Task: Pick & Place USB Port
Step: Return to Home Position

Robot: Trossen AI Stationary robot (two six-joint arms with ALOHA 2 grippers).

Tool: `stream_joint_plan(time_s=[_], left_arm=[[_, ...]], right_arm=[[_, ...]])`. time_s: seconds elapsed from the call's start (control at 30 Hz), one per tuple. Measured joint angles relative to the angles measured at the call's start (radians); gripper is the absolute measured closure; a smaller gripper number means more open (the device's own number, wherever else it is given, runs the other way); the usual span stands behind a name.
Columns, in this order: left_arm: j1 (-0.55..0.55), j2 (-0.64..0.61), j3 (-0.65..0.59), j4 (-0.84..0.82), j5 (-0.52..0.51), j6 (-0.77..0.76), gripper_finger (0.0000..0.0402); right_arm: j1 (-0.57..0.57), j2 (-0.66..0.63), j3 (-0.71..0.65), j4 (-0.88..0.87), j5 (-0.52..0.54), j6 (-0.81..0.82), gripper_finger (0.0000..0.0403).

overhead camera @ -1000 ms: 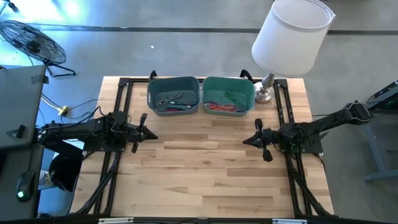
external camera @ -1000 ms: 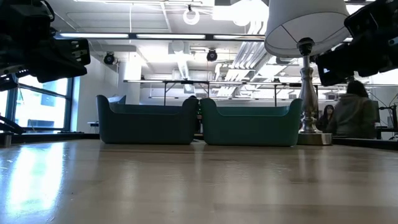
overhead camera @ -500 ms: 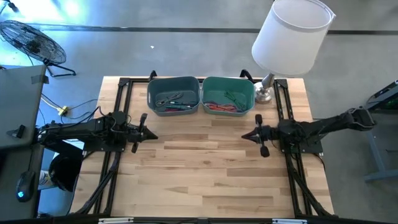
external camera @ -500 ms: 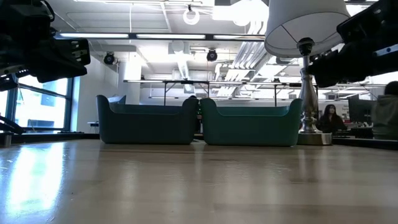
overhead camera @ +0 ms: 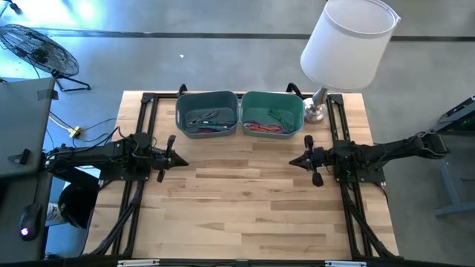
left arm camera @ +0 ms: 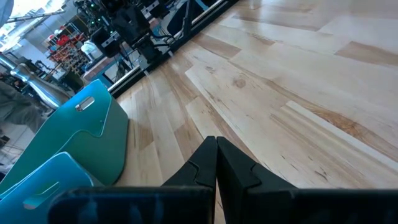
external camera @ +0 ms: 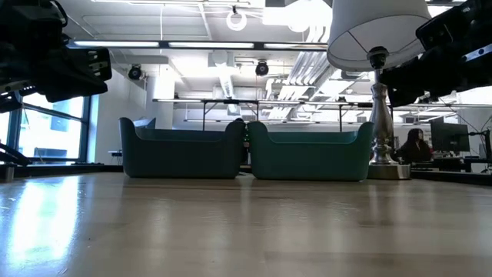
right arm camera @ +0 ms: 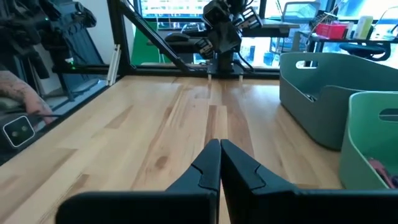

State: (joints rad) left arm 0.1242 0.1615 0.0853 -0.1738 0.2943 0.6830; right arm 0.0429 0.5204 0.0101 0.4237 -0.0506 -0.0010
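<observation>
High view: the left end effector [overhead camera: 181, 162] hangs over the left side of the wooden surface [overhead camera: 245, 208] with its fingers pressed together. The right end effector [overhead camera: 292, 163] hangs over the right side, also pressed together — the two tips face each other, well apart. At the far edge stand the blue bin [overhead camera: 208, 94] and, just beside it on the right, the green bin [overhead camera: 272, 93]. USB cables [overhead camera: 205, 122] lie in both — dark ones in the blue, orange and green in the green. A white lamp [overhead camera: 346, 44] stands just right of the green bin.
</observation>
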Motion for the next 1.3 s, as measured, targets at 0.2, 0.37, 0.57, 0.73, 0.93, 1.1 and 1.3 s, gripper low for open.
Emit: stream_joint_plan(time_s=[0.2,0.37,0.57,0.73,0.93,1.1,1.3], left_arm=[[0.0,0.0,0.0,0.0,0.0,0.0,0.0401],[0.0,0.0,0.0,0.0,0.0,0.0,0.0401],[0.0,0.0,0.0,0.0,0.0,0.0,0.0401],[0.0,0.0,0.0,0.0,0.0,0.0,0.0401],[0.0,0.0,0.0,0.0,0.0,0.0,0.0401],[0.0,0.0,0.0,0.0,0.0,0.0,0.0401],[0.0,0.0,0.0,0.0,0.0,0.0,0.0401]], right_arm=[[0.001,-0.098,0.0,-0.088,-0.001,0.001,0.0403],[0.005,-0.208,0.0,-0.172,-0.002,0.001,0.0403],[0.005,-0.332,0.0,-0.301,0.002,0.008,0.0403],[0.005,-0.418,0.0,-0.391,0.017,0.023,0.0403],[0.005,-0.474,0.03,-0.476,0.015,0.01,0.0403],[0.006,-0.493,0.044,-0.518,0.014,0.01,0.0403],[0.006,-0.495,0.045,-0.523,0.014,0.001,0.0403]])
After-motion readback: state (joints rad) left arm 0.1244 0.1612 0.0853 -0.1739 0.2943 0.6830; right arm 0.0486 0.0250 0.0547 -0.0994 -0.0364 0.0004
